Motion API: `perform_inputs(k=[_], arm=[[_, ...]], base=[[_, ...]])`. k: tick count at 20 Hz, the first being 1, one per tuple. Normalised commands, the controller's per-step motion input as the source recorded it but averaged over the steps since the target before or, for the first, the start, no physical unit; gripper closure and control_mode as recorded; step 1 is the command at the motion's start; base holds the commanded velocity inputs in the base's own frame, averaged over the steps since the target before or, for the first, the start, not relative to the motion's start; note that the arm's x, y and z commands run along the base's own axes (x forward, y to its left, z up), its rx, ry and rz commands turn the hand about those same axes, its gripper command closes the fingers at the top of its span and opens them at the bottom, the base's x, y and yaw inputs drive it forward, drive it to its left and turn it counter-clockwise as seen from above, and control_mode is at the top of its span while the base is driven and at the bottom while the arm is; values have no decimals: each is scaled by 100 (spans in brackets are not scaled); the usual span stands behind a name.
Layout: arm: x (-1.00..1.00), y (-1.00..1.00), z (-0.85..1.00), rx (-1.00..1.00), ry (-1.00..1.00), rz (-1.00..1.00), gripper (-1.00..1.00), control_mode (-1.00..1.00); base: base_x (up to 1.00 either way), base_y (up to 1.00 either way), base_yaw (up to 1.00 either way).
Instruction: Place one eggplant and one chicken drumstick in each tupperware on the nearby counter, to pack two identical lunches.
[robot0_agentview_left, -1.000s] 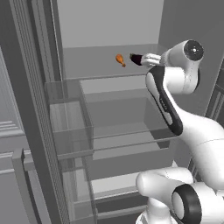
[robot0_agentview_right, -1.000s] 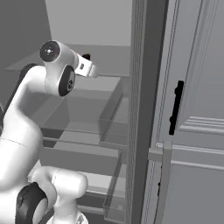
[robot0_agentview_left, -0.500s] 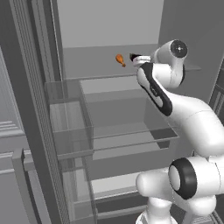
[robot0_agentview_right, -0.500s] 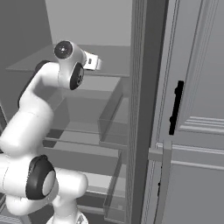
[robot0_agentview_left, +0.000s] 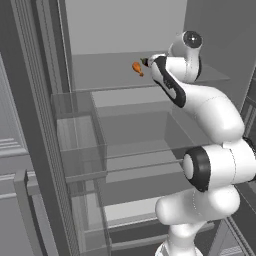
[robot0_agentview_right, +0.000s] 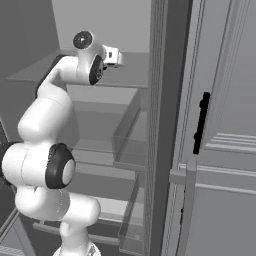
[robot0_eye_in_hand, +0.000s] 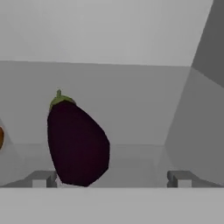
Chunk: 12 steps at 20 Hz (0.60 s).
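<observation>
On the upper fridge shelf (robot0_agentview_left: 115, 75), the chicken drumstick (robot0_agentview_left: 137, 68) lies left of the eggplant (robot0_eye_in_hand: 77, 144), which leans off-centre toward the left fingertip of the wide-open gripper (robot0_eye_in_hand: 111, 178), so closing now risks a glancing pinch that tips or rolls it away.

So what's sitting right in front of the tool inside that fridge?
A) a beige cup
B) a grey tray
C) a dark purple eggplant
C: the hand view shows a dark purple eggplant with a green stem, just ahead of the open tool.
</observation>
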Motion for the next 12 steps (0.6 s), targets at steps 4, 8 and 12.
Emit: perform_inputs(k=[4, 8, 12], arm=[[18, 10, -15, 0, 19, 1, -100, -100], [-6, 1, -7, 0, -5, 19, -100, -100], [1, 0, -23, 0, -20, 28, -100, -100]], base=[[0, 0, 0], [0, 0, 0], [0, 0, 0]])
